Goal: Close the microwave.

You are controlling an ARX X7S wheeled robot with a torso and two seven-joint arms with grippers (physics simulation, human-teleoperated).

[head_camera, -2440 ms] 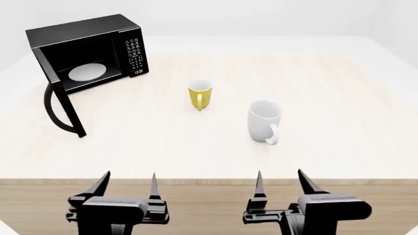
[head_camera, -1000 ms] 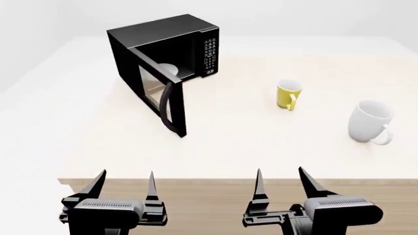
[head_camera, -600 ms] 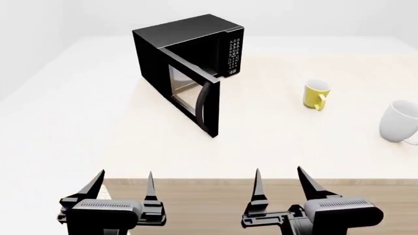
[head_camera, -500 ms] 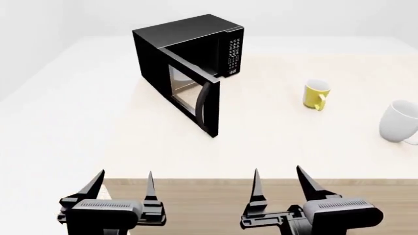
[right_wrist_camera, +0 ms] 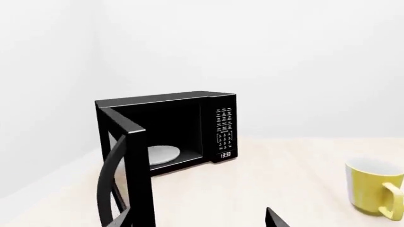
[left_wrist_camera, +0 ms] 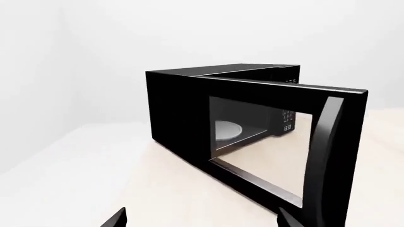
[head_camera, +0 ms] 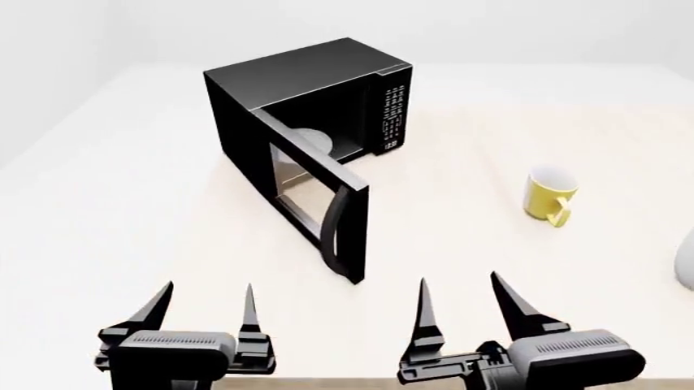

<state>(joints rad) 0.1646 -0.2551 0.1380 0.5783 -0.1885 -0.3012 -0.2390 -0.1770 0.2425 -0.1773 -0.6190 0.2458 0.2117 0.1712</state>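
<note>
One microwave (head_camera: pixel 314 97) | door (head_camera: pixel 314 199) swung open toward robot | keypad side rightward

A small yellow ceramic mug (head_camera: pixel 548 195) stands upright on the plain white tabletop (head_camera: pixel 456 211), well out toward its right edge, with its open mouth showing a light inner wall. Its handle points toward the near edge and a little to the right. In the right wrist view the same mug (right_wrist_camera: pixel 375 190) is cut by the picture's border. A rounded white object (head_camera: pixel 687 268) barely enters at the right edge, too cropped to identify.
</note>
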